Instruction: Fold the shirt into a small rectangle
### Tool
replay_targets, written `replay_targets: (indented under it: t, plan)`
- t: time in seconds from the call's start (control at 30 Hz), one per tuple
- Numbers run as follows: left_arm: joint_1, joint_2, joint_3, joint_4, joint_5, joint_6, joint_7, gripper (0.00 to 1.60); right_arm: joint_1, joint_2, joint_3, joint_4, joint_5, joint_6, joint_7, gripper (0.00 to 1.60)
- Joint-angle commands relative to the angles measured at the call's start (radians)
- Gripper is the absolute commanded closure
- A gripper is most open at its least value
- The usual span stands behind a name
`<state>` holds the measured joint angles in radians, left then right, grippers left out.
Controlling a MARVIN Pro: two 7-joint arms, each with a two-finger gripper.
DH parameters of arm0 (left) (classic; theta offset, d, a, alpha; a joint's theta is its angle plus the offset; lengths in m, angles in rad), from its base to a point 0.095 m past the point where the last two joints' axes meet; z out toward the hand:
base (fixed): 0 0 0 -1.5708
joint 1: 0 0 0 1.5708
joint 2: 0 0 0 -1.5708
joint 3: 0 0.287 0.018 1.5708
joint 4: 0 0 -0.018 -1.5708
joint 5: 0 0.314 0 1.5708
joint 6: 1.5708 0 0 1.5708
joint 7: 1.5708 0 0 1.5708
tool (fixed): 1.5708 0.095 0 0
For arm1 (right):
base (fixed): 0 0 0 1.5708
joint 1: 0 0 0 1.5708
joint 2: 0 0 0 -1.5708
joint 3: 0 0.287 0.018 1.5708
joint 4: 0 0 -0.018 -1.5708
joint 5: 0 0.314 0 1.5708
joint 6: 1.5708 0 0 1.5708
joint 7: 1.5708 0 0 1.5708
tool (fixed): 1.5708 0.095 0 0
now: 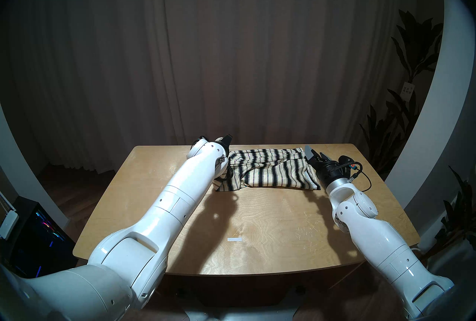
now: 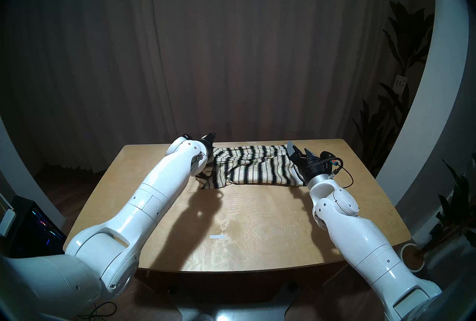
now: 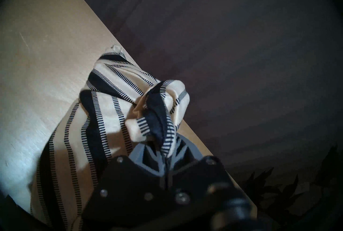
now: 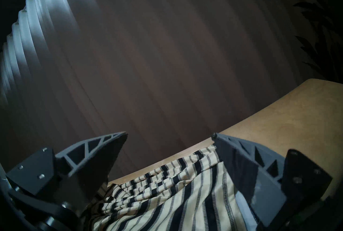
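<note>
Shirt (image 1: 268, 169) bunched at table's (image 1: 257, 222) far edge — left gripper (image 3: 165, 152) pinches its partly hidden end; right gripper (image 4: 169, 135) gapes.

The setting is an indoor room arranged as a robot test space with domestic furnishings. A light plywood table with rounded corners (image 1: 257, 222) stands before full-height, pleated brown-grey curtains (image 1: 231, 55) that cover the rear wall. Tall, dark-leaved potted plants (image 1: 412, 75) stand at the right side, beside a curved white wall panel (image 1: 435, 106). A black computer case with multicoloured internal lights (image 1: 38, 235) sits on the wooden floor at the left.
</note>
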<state>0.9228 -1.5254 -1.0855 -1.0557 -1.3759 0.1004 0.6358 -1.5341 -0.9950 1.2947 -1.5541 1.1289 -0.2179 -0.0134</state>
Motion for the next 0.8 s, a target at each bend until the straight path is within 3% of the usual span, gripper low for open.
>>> replay_targets:
  t: [0.0, 0.13, 0.2, 0.3, 0.43, 0.77]
  plan:
    - [-0.120, -0.119, 0.033, 0.053, 0.019, 0.002, -0.009, 1.60, -0.054, 0.017, 0.038, -0.043, 0.016, -0.034, 0.000, 0.00]
    - [-0.122, -0.138, 0.054, 0.077, 0.022, -0.002, -0.020, 1.60, -0.085, 0.024, 0.055, -0.058, 0.027, -0.047, -0.002, 0.00]
    - [-0.167, -0.178, 0.058, 0.144, 0.024, 0.000, -0.011, 1.60, -0.100, 0.026, 0.062, -0.066, 0.031, -0.053, -0.003, 0.00]
    - [-0.161, -0.187, 0.064, 0.145, 0.027, -0.003, -0.019, 1.60, -0.116, 0.029, 0.068, -0.073, 0.036, -0.059, -0.004, 0.00]
    - [-0.205, -0.244, 0.070, 0.207, 0.031, -0.006, -0.020, 1.60, -0.146, 0.031, 0.081, -0.090, 0.046, -0.071, -0.008, 0.00]
    - [-0.281, -0.316, 0.075, 0.277, 0.032, -0.012, -0.033, 1.60, -0.195, 0.036, 0.101, -0.114, 0.060, -0.091, -0.013, 0.00]
